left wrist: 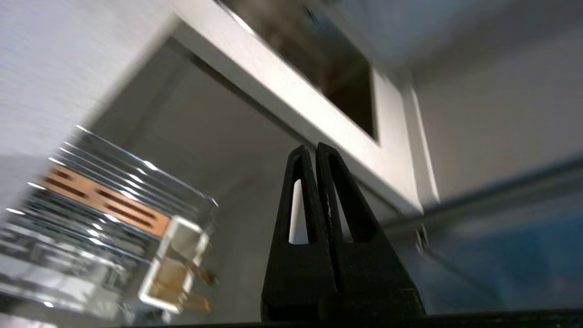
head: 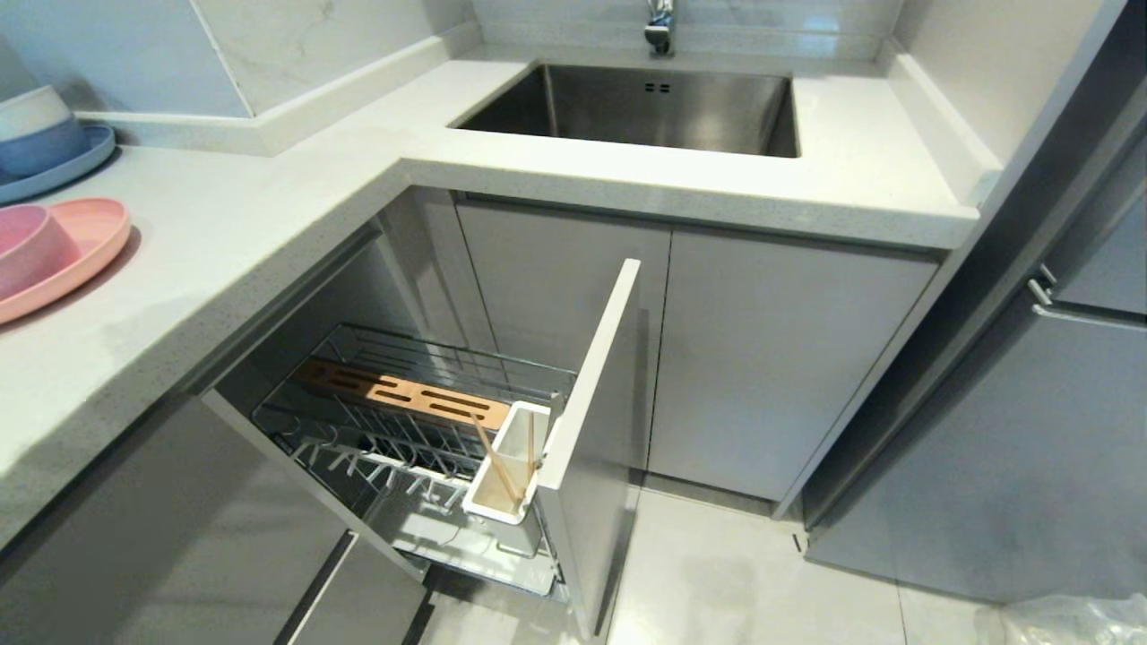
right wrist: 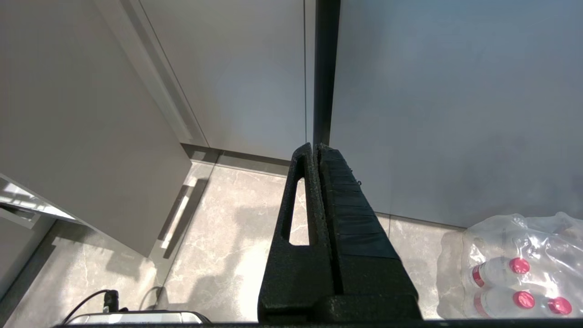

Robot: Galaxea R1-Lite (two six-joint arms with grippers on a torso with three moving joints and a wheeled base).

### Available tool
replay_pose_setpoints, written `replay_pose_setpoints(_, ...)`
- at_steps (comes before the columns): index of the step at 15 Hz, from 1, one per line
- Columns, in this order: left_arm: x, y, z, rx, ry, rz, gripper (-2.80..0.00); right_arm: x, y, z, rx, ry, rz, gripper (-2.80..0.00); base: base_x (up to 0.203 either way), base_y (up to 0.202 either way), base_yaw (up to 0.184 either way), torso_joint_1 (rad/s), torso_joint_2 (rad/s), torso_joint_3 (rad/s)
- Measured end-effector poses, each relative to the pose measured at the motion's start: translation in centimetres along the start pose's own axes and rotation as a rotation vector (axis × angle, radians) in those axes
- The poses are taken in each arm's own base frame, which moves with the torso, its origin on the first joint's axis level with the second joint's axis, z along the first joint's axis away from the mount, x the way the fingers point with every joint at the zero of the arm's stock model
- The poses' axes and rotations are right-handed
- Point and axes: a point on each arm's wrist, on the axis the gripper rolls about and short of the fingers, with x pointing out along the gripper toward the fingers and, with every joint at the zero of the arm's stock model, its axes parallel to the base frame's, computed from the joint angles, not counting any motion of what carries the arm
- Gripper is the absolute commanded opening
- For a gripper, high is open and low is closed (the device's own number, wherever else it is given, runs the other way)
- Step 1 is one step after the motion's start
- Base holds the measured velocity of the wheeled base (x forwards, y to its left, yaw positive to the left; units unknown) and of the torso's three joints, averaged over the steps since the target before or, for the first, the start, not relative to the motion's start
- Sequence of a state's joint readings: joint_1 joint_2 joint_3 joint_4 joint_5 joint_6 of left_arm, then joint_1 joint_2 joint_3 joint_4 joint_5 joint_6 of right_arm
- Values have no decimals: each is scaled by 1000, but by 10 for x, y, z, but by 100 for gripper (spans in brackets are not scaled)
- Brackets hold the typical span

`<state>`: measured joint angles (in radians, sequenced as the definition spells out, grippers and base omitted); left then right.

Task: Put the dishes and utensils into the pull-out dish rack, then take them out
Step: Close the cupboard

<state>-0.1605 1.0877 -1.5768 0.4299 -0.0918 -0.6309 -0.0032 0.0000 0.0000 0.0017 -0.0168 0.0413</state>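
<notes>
The pull-out dish rack (head: 358, 421) stands drawn out under the counter, with its wooden bar (head: 403, 394) and grey door front (head: 591, 403). Light-wood chopsticks (head: 495, 466) lean in the white utensil holder (head: 506, 475). The pink bowl (head: 31, 246) sits on the pink plate (head: 85, 246) at the counter's far left. No fork shows. Neither gripper appears in the head view. My left gripper (left wrist: 315, 148) is shut and empty, in the air to one side of the rack (left wrist: 91, 205). My right gripper (right wrist: 315, 148) is shut and empty, hanging over the floor by the cabinets.
A steel sink (head: 645, 107) with a tap is set in the counter (head: 269, 206) behind. A blue plate (head: 54, 170) with stacked bowls stands at the far left. A dark tall cabinet (head: 1030, 403) is on the right. Wrapped bottles (right wrist: 514, 269) lie on the floor.
</notes>
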Motion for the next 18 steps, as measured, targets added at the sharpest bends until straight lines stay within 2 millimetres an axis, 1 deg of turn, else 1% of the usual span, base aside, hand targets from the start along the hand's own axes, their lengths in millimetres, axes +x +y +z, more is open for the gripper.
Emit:
replay_pose_setpoints(2,21,-4,-12,23,121,-60,-280,0,0,0,0,0,0,-280,0,0,0,0,0,0)
replay_pose_setpoints(4,51,-7,-28,40,239,-92,-280,0,0,0,0,0,0,-280,0,0,0,0,0,0)
replay_pose_setpoints(6,82,-14,-51,61,357,-120,-280,0,0,0,0,0,0,-280,0,0,0,0,0,0)
replay_pose_setpoints(9,126,-30,-92,114,524,-167,-280,0,0,0,0,0,0,-280,0,0,0,0,0,0)
replay_pose_setpoints(11,152,-40,-126,168,634,-191,-280,0,0,0,0,0,0,-280,0,0,0,0,0,0)
replay_pose_setpoints(14,174,-52,-173,208,784,-215,-280,0,0,0,0,0,0,-280,0,0,0,0,0,0)
replay_pose_setpoints(16,181,-55,-200,234,898,-194,-280,0,0,0,0,0,0,-280,0,0,0,0,0,0)
replay_pose_setpoints(18,187,-55,-223,262,988,-162,-280,0,0,0,0,0,0,-280,0,0,0,0,0,0)
